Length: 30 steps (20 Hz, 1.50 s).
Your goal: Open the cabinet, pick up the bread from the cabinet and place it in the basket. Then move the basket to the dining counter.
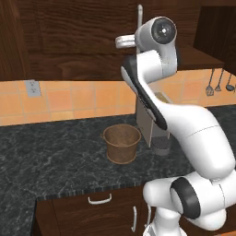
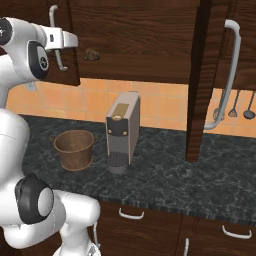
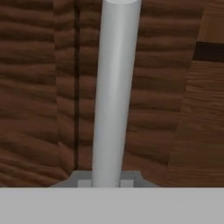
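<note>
The cabinet [image 2: 135,35] hangs above the black worktop. Its right door [image 2: 199,80] stands swung out toward me, edge-on. The left door [image 2: 70,55] is partly open. My gripper [image 2: 58,41] is shut on that door's long silver bar handle [image 3: 114,87], which runs upright between my fingertips in the hand view. A small brown bread [image 2: 91,54] lies on the cabinet's bottom shelf, just right of the gripper. The round brown basket [image 1: 122,144] [image 2: 74,149] sits empty on the worktop below. The dining counter is out of view.
A grey coffee machine [image 2: 122,132] [image 1: 148,120] stands right of the basket. Ladles and spoons [image 2: 234,107] hang on the tiled wall at the right. The right door's handle [image 2: 227,75] juts out over the worktop. Low drawers with short handles [image 2: 131,215] run beneath.
</note>
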Motion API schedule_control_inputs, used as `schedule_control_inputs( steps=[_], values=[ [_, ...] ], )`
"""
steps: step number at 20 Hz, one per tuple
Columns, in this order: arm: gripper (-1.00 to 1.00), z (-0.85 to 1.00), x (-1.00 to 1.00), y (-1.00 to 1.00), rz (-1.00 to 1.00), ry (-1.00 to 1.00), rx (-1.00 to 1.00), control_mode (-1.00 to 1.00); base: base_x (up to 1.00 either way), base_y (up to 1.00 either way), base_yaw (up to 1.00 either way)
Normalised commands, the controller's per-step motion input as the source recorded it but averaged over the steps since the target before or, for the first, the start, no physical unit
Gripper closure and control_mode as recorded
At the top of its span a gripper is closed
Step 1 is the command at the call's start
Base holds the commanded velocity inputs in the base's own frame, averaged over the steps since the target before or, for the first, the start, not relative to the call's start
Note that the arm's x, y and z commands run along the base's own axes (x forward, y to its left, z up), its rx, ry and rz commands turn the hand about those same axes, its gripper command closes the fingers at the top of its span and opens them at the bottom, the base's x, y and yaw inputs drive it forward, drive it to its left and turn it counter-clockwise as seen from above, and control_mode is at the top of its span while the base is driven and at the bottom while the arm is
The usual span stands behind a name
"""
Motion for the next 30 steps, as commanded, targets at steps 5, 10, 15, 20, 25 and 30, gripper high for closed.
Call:
schedule_control_inputs(
  steps=[5, 10, 15, 20, 25, 30],
  values=[
    [1.0, 0.36, -1.0, 0.0, -0.11, -0.03, 0.0, -1.0, 0.0, 0.0, 0.0],
    [1.0, 0.34, -1.0, 0.07, -0.14, -0.02, 0.0, -1.0, 0.0, 0.0, 0.0],
    [1.0, 0.34, -1.0, 0.12, -0.17, 0.0, 0.0, -1.0, 0.0, 0.0, 0.0],
    [-1.0, 0.24, -0.87, 0.09, -0.16, 0.08, -0.01, -1.0, 0.0, 0.0, 0.0],
    [-1.0, 0.03, -0.65, -0.52, -0.12, 0.24, 0.05, -1.0, 0.0, 0.0, 0.0],
    [-1.0, 0.08, -0.6, -0.59, -0.05, 0.16, 0.16, -1.0, 0.0, 0.0, 0.0]
  ],
)
